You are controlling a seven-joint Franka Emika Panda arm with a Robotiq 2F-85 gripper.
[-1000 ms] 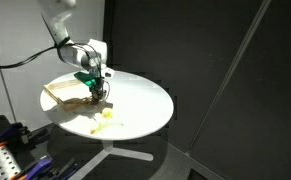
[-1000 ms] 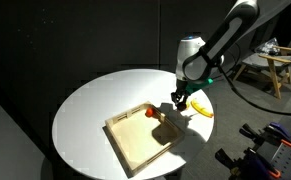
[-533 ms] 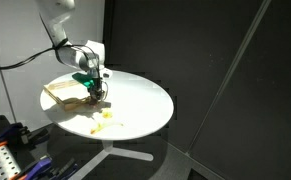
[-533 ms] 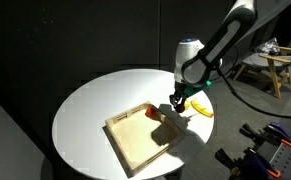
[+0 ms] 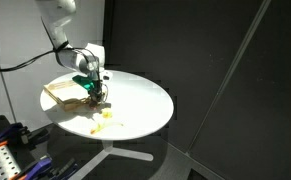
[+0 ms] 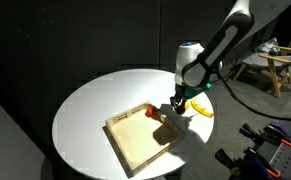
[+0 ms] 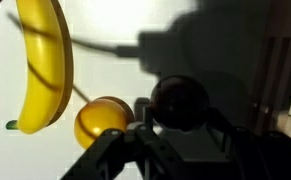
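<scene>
1. The dark round thing sits in shadow in the wrist view, too dim to name more exactly. It lies between the fingers of the claw, which look partly closed and seem to pinch it from both sides.
2. In both exterior views the claw hangs low over the round white worktop, just off a corner of the wooden tray. So the dark thing is there too, close above the surface; whether it touches the worktop I cannot tell.
3. An orange round fruit lies just beside the dark thing, and a banana lies beyond it, both on the worktop. A small red thing sits at the tray's corner, on the claw's other side.
4. Judged from this, the work in hand is setting that small round piece down on the worktop. To do it well:
   - Keep the pinch even and centred, since a ball gripped off-centre tends to squirt out.
   - Lower it straight down before letting go, so the fingers clear the orange fruit and the tray's rim.
   - Squeeze no harder than needed.
</scene>
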